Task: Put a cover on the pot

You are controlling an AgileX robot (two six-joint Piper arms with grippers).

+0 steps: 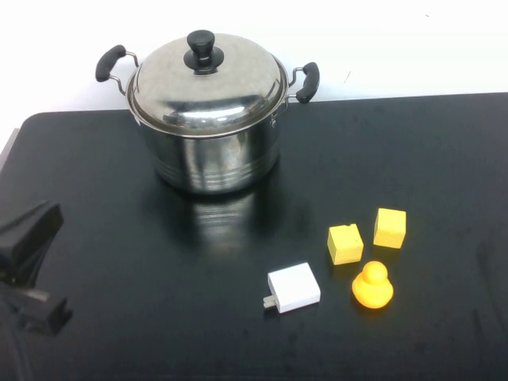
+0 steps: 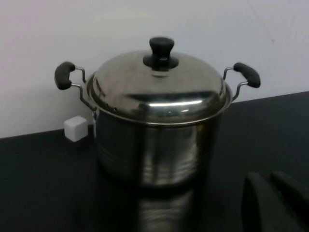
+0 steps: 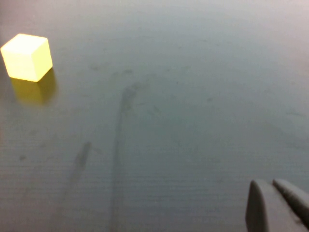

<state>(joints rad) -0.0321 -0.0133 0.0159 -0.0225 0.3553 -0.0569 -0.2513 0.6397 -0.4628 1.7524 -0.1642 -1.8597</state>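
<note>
**Inspector:** Start with the largest item. Where is the pot [image 1: 213, 155]?

**Assistant:** At the back of the black surface [image 1: 143, 309], left of centre, upright against the white wall. The domed lid [image 1: 208, 83] sits squarely on its rim, knob up. Judged from that, the cover is already in place and seated level; no gap shows along the rim in the high or left wrist view.

**Inspector:** The arms?

**Assistant:** The left gripper [image 1: 28, 262] is at the near left edge, well apart from the pot and aimed at it. Its fingers [image 2: 260, 205] lie close together and grasp nothing. The right gripper [image 3: 277, 205] hangs low over bare surface, absent from the high view, its fingers likewise clenched on nothing. Both stand clear, which suits a finished placement.

**Inspector:** Smaller items?

**Assistant:** A white charger [image 1: 294, 288], two yellow blocks [image 1: 345, 244], and an orange duck [image 1: 371, 286], grouped near right, well clear of the pot.
</note>
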